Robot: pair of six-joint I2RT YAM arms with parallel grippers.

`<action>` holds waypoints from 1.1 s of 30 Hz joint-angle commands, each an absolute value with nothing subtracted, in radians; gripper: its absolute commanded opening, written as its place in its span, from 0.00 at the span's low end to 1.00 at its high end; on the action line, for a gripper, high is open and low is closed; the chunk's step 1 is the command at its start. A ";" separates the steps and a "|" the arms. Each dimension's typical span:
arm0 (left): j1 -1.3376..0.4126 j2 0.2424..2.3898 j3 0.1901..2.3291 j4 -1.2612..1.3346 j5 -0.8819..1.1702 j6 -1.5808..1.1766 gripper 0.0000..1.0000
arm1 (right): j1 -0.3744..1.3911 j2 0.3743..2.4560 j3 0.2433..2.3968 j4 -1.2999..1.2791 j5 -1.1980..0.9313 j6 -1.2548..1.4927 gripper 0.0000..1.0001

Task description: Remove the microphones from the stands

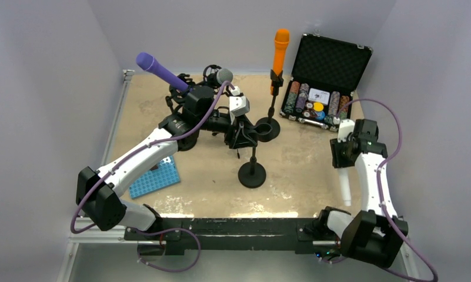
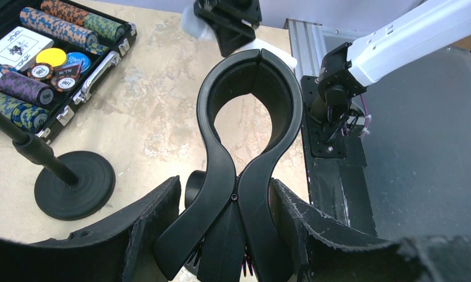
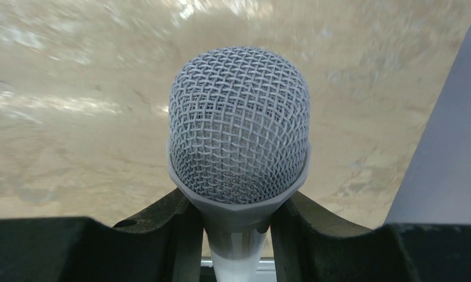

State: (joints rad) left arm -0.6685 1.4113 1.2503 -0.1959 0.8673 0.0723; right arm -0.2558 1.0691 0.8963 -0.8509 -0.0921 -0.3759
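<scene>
one microphone (image 3: 239, 129) — clamped in right gripper (image 3: 237, 202), clear of stand clip (image 2: 244, 64) held by left gripper (image 2: 226, 188) — next, probably: lay it down.

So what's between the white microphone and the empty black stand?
Just bare table lies between the white microphone and the empty stand; the top view shows it.

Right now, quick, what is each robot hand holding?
Left gripper: closed on the empty black microphone clip.
Right gripper: closed on the white microphone.
</scene>
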 commanded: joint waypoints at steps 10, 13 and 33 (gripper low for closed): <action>-0.664 1.375 1.239 -0.236 0.849 0.091 0.00 | -0.374 1.404 0.793 -0.614 0.054 -0.512 0.00; -0.665 1.368 1.236 -0.239 0.845 0.092 0.00 | -0.376 1.447 0.798 -0.607 0.044 -0.516 0.03; -0.665 1.350 1.235 -0.257 0.863 0.097 0.26 | -0.388 1.291 0.905 -0.745 -0.067 -0.385 0.72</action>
State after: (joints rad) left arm -0.6685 1.3815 1.2449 -0.2367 0.8448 0.0906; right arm -0.3790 1.4216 0.8070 -0.6945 0.0124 -0.4507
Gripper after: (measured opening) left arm 0.583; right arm 0.691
